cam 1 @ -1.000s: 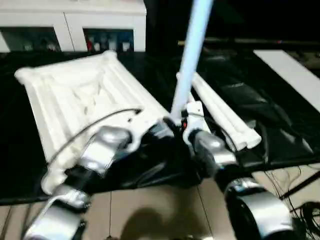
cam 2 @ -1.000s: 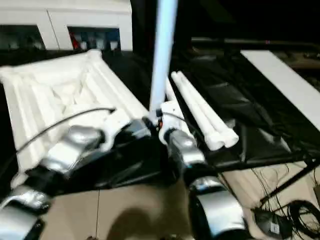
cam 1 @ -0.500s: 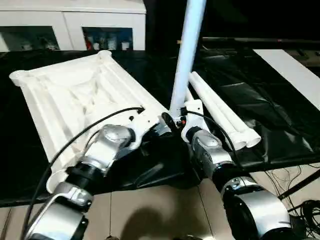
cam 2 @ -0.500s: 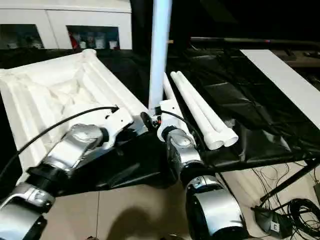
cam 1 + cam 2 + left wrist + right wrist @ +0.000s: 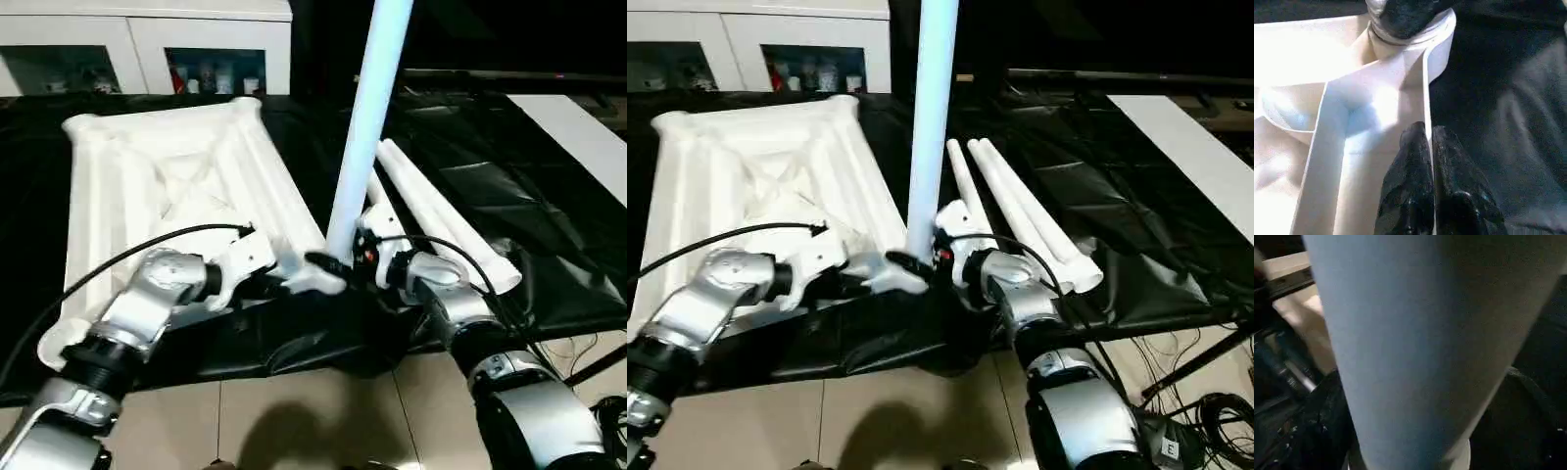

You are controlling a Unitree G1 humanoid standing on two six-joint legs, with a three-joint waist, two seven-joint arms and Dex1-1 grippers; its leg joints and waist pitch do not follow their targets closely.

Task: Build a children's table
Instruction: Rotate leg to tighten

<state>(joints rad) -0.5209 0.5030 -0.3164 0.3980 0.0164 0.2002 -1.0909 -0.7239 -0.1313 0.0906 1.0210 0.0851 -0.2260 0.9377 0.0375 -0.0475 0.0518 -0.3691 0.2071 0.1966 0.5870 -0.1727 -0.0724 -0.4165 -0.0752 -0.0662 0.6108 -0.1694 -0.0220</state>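
The children's table top (image 5: pixel 167 186) lies upside down on the black sheet, its ribs facing up. One white leg (image 5: pixel 367 108) stands upright in the near right corner socket and looms close in the right wrist view (image 5: pixel 1415 333). My right gripper (image 5: pixel 345 262) sits around the base of that leg. My left gripper (image 5: pixel 1430 139) is shut on the top's thin rim wall, just beside that corner. Three loose legs (image 5: pixel 441 225) lie side by side to the right of the top.
A flat white board (image 5: pixel 578 137) lies at the far right of the black sheet (image 5: pixel 490 147). White cabinets (image 5: pixel 147 39) stand behind. The table's front edge runs just below my grippers, with cables (image 5: pixel 1215 411) on the floor at the right.
The table top has turned a little on the sheet, and my arms have shifted. The leg stays upright in its socket, with both grippers still at that corner.
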